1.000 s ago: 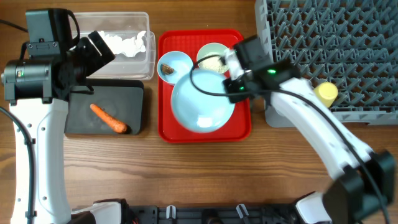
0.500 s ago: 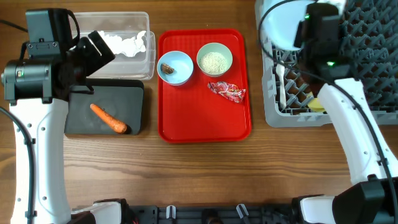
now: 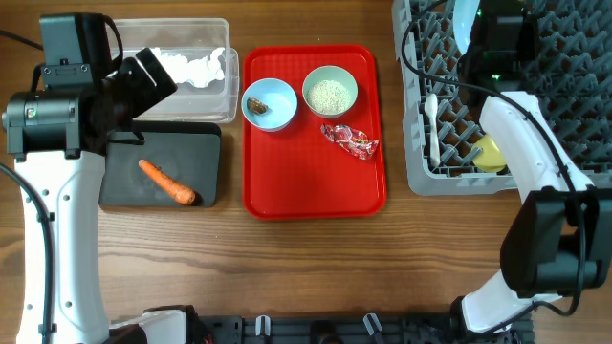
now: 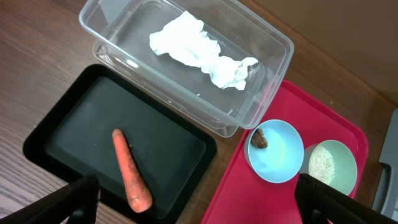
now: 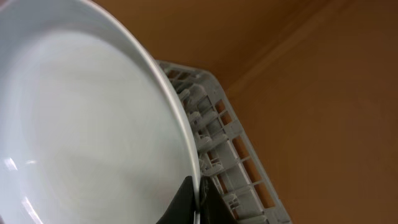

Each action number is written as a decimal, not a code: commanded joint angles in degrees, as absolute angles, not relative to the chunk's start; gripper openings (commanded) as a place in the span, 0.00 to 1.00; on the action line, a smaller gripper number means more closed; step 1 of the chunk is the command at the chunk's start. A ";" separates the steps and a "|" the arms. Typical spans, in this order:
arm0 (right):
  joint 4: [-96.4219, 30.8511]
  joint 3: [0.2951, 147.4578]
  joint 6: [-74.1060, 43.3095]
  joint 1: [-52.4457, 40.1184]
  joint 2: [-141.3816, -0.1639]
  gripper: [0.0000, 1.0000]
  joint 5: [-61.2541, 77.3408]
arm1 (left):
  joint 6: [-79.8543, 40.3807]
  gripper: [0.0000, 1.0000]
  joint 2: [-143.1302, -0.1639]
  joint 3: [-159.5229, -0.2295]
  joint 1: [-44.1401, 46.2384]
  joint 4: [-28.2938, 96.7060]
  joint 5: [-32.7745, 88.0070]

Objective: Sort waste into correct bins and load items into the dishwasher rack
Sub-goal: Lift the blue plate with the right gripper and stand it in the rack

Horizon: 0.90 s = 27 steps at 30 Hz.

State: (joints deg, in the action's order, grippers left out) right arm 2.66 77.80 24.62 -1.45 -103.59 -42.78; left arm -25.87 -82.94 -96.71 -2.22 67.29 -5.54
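- Top right of the overhead frame, over the dishwasher rack (image 3: 564,105), my right end effector (image 5: 196,190) is clamped on the rim of the large light-blue plate (image 5: 87,124), which stands nearly on edge there.
- What worries you?
- The hold. The right wrist view shows the fingers pinching only a narrow bit of rim at the bottom of the frame, with the whole plate hanging out past them. It's glossy and smooth, so I judge it could swivel or slide in that pinch if I tilt or bump it.
- Bump it on what?
- The upright pegs. I can't tell whether the lower edge is touching them yet. If it comes down across a row rather than between rows, it could skid, lie flat or jolt loose. The white spoon (image 3: 432,129) and small yellow cup (image 3: 488,153) sit toward the rack's lower left corner, near enough that a sliding plate might knock them.
- How does the plate look?
- Wide, shallow and pale blue, with a plain raised rim and soft highlights on the glaze. It looks clean, as far as I can see. From overhead it's only a pale sliver at the top edge.
- Left arm?
- My left end effector (image 4: 196,196) is spread wide and empty above the black tray (image 4: 74,130), where the carrot (image 4: 130,171) lies.
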 commanded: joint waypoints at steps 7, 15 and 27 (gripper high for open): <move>4.36 78.32 24.05 -1.89 -104.79 0.04 -45.23 | -26.39 1.00 -83.22 -96.68 -2.48 67.09 -5.89; 2.92 78.32 18.83 -3.01 -104.79 0.04 -47.22 | -26.39 1.00 -83.22 -96.68 -2.48 67.11 -5.89; 7.60 78.30 17.30 7.09 -104.97 0.04 -43.42 | -26.39 1.00 -83.26 -96.68 -2.48 66.65 -5.89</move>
State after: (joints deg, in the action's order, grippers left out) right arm 7.20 77.80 20.21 4.93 -104.03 -46.50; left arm -25.87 -82.94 -96.71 -2.22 66.85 -5.54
